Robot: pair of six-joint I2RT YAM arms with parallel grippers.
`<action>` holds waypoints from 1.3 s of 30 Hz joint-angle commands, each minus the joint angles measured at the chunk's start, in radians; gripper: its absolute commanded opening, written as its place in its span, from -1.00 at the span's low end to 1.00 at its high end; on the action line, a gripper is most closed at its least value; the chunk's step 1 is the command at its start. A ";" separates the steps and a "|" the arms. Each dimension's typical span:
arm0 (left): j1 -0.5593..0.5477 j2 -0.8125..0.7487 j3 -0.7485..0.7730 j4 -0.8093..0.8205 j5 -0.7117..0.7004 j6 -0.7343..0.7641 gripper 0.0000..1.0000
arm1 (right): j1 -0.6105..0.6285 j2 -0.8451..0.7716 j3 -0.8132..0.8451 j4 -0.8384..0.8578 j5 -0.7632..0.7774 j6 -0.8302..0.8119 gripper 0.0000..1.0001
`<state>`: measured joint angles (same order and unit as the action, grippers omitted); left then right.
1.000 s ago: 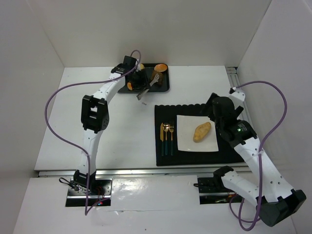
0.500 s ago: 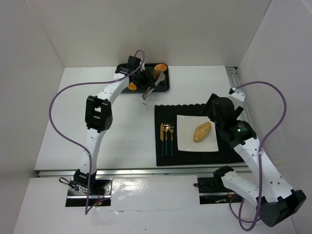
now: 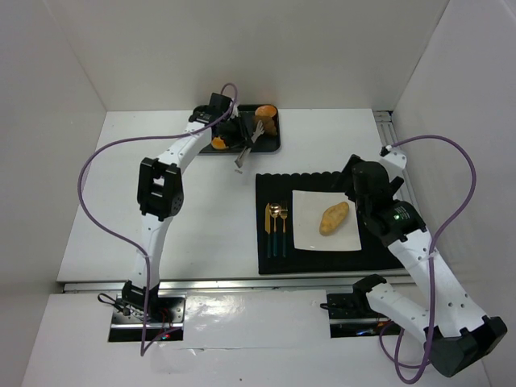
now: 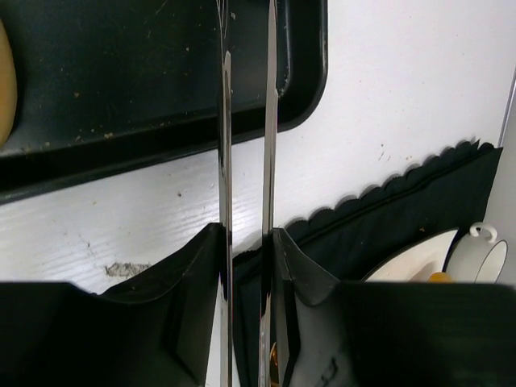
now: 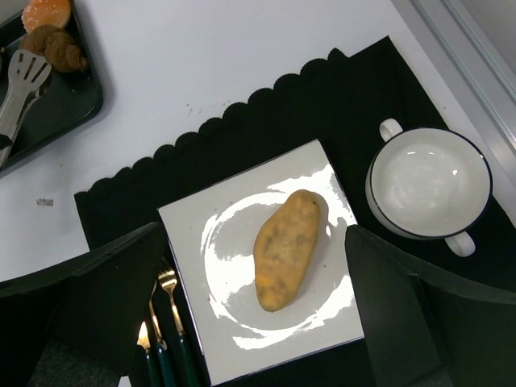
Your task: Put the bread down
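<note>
A long golden bread (image 3: 334, 218) (image 5: 288, 248) lies on the white square plate (image 3: 306, 235) (image 5: 234, 234) on the black placemat. My right gripper (image 5: 258, 290) hangs open above it, one finger on each side of the plate, touching nothing. At the back, my left gripper (image 3: 239, 134) (image 4: 247, 238) is shut on metal tongs (image 3: 245, 150) (image 4: 270, 121), whose two arms are pressed close together and reach over the black tray (image 3: 272, 142) (image 4: 121, 64). The tong tips lie by a brown croissant (image 3: 260, 126) (image 5: 58, 48).
An orange bun (image 3: 267, 112) (image 5: 47, 12) and another orange roll (image 3: 218, 143) sit in the tray. Gold cutlery (image 3: 276, 230) (image 5: 161, 339) lies left of the plate. A white two-handled bowl (image 5: 427, 184) stands right of it on the placemat (image 3: 274, 184).
My left gripper shifted a little toward the tray's middle and closed tighter, bringing the tong arms together. The right arm and the bread on the plate stayed put.
</note>
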<state>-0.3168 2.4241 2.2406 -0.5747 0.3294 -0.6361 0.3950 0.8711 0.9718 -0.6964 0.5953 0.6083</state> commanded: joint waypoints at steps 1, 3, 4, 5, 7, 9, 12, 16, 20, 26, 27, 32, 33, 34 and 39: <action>0.008 -0.141 -0.053 0.052 0.010 -0.001 -0.63 | 0.007 -0.023 -0.004 0.015 0.029 -0.008 1.00; 0.018 -0.207 -0.090 0.062 0.010 0.000 -0.69 | 0.007 -0.023 -0.004 0.006 0.020 -0.008 1.00; 0.018 -0.227 -0.107 0.062 0.010 0.009 -0.74 | 0.007 -0.032 -0.004 0.006 0.020 -0.008 1.00; 0.018 -0.247 -0.134 0.062 0.010 0.009 -0.82 | 0.007 -0.032 -0.004 0.006 0.020 0.001 1.00; 0.018 -0.305 -0.173 0.062 0.010 0.021 -0.98 | 0.007 -0.032 -0.004 0.006 0.020 0.001 1.00; 0.018 -0.359 -0.197 0.062 0.020 0.039 -1.00 | 0.007 -0.041 -0.004 0.006 0.011 0.001 1.00; 0.018 -0.413 -0.262 0.062 0.036 0.050 -1.00 | 0.007 -0.041 -0.004 0.006 0.011 0.001 1.00; -0.027 -0.503 -0.346 0.036 0.091 0.122 -1.00 | 0.007 -0.050 -0.013 -0.003 0.020 0.001 1.00; -0.140 -0.586 -0.441 -0.030 0.100 0.220 -1.00 | 0.007 -0.060 -0.004 -0.003 0.020 0.001 1.00; -0.318 -0.741 -0.735 0.062 0.079 0.210 -1.00 | 0.007 -0.090 0.007 -0.025 0.020 0.001 1.00; -0.341 -0.753 -0.772 0.074 0.089 0.210 -1.00 | 0.007 -0.090 0.007 -0.025 0.011 0.001 1.00; -0.441 -0.803 -0.911 0.114 0.030 0.162 -1.00 | 0.007 -0.090 0.025 -0.043 0.001 -0.008 1.00; -0.441 -0.813 -0.921 0.114 0.030 0.162 -1.00 | 0.007 -0.090 0.025 -0.043 0.001 -0.008 1.00; -0.452 -0.813 -0.937 0.124 0.030 0.162 -1.00 | 0.007 -0.090 0.025 -0.043 -0.009 -0.008 1.00; -0.473 -0.823 -0.946 0.095 0.007 0.151 -0.85 | 0.007 -0.090 0.025 -0.043 -0.020 -0.008 1.00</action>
<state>-0.7799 1.6554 1.2892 -0.5148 0.3523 -0.4751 0.3950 0.7887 0.9596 -0.7250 0.5797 0.6083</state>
